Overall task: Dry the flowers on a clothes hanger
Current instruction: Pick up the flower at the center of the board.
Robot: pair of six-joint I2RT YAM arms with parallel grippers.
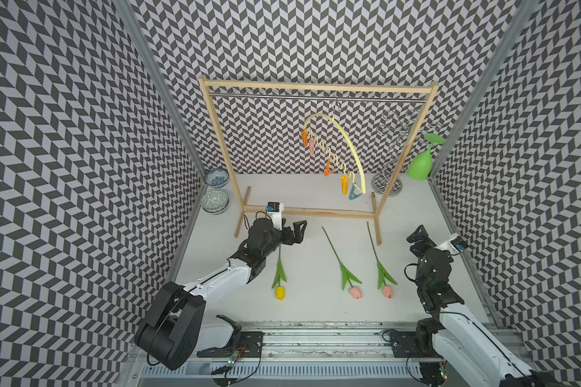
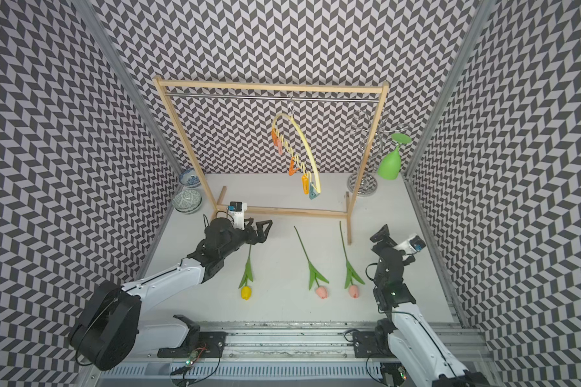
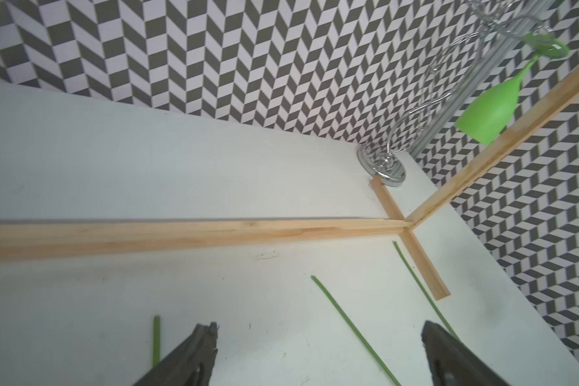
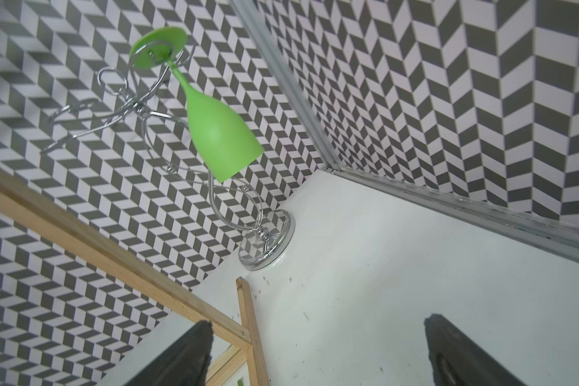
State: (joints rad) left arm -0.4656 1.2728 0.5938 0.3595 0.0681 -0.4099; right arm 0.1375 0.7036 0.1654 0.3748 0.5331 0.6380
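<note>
Yellow plastic showed only from above: in both top views the clothes hanger (image 1: 347,140) hung by its hook on the rail of the wooden rack (image 1: 316,86), and neither wrist camera caught it. Only there could you see the blooms: the yellow tulip (image 1: 279,292) nearest your left arm, the pink tulip (image 1: 355,292) beside it and the second pink tulip (image 1: 387,291) further right. All three lay flat on the white table (image 1: 299,191), heads toward the arms' bases, stems pointing at the rack. Your left wrist camera gave you just three bare stem ends (image 3: 348,321). The right wrist camera gave you a green glass (image 4: 218,133) hanging upside down on a wire stand (image 4: 268,244).

Your left gripper (image 3: 318,329) stood spread wide with nothing in it, over the far end of the yellow tulip's stem, which lay just outside the jaws rather than between them. Your right gripper (image 4: 318,322) was equally wide and empty, near the rack's right foot, apart from the second pink tulip. The hanger hung well apart from both.
</note>
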